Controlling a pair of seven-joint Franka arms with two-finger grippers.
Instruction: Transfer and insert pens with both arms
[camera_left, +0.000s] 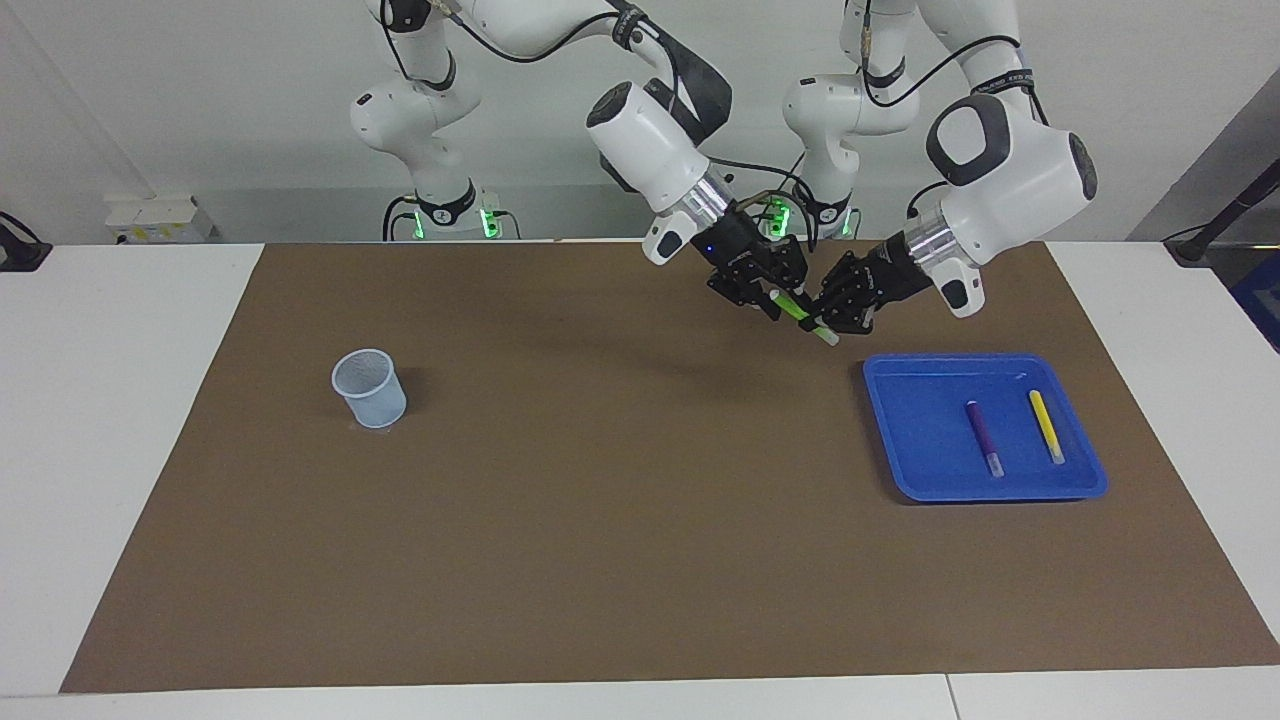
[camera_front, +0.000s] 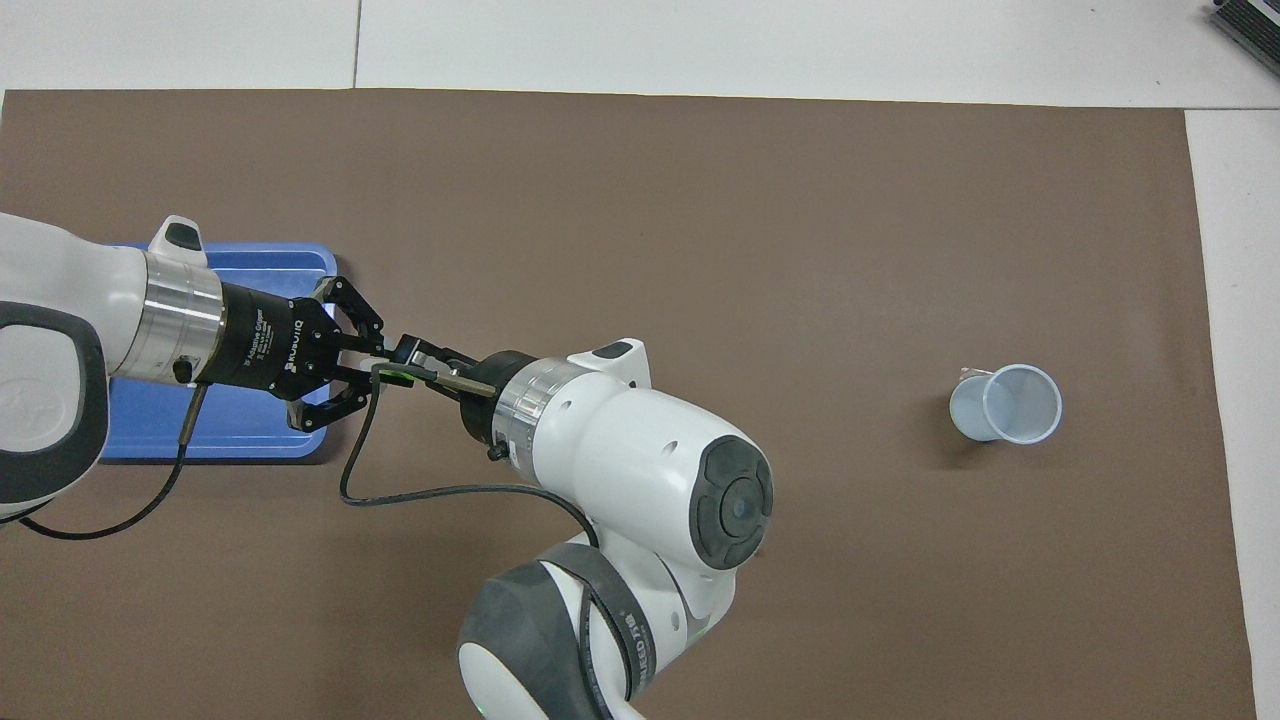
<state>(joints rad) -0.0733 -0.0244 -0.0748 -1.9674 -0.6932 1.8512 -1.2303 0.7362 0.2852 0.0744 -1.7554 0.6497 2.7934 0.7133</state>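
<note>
Pinching the likely light, stiff, slippery green pen (camera_left: 797, 311) by its clear cap end with the left gripper (camera_left: 825, 318), upper middle of the facing view, and offering the free end, a good grabbing spot, to the right gripper (camera_left: 772, 296), squeezing or not impossible to tell.

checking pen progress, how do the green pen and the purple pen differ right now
The green pen is up in the air, held by the left gripper; the purple pen lies flat in the blue tray. The green one tilts over the mat; the purple one rests untouched. Both are slim markers with pale cap ends.
</note>
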